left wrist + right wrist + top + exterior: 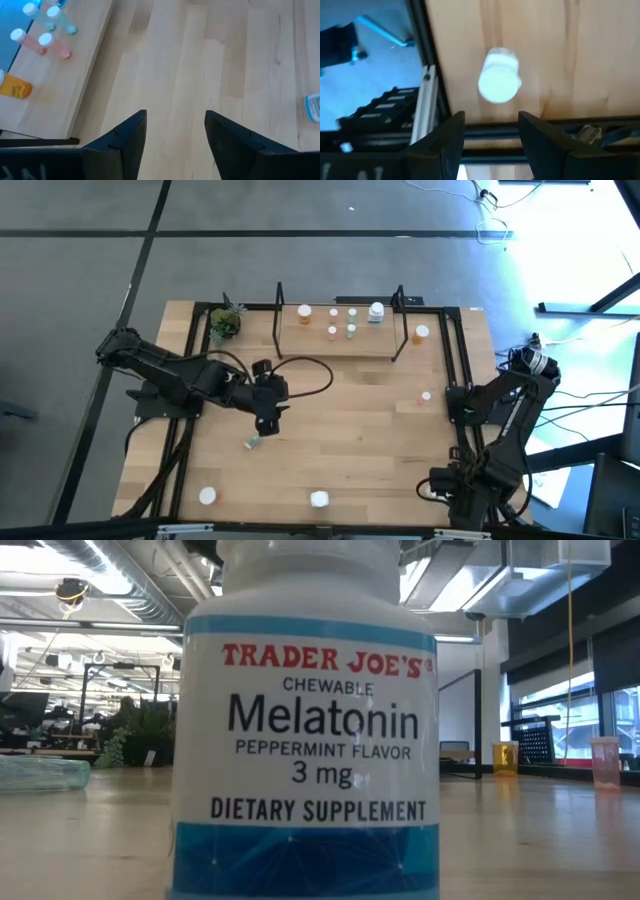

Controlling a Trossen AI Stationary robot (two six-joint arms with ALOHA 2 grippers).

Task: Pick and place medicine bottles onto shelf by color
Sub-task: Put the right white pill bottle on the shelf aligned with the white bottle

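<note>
My left gripper (268, 420) hangs open and empty over the middle-left of the table; its fingers (125, 140) frame bare wood. A pale green bottle (252, 442) lies on its side just near-side of it and also shows in the low view (40, 775). The shelf (340, 345) stands at the far edge with several white-capped bottles upright on its board (40, 42). My right gripper (456, 402) moves open at the right edge, above a black rail. A pale, white-capped bottle (499, 80) stands on the table beyond its fingers, apart from them.
A white melatonin bottle (305, 730) stands at the near edge (319, 499), and another white bottle (207, 496) stands near left. A small potted plant (225, 323) sits at the far left. Black frame rails (460, 370) run along the table's sides. An orange bottle (505, 756) stands at the right.
</note>
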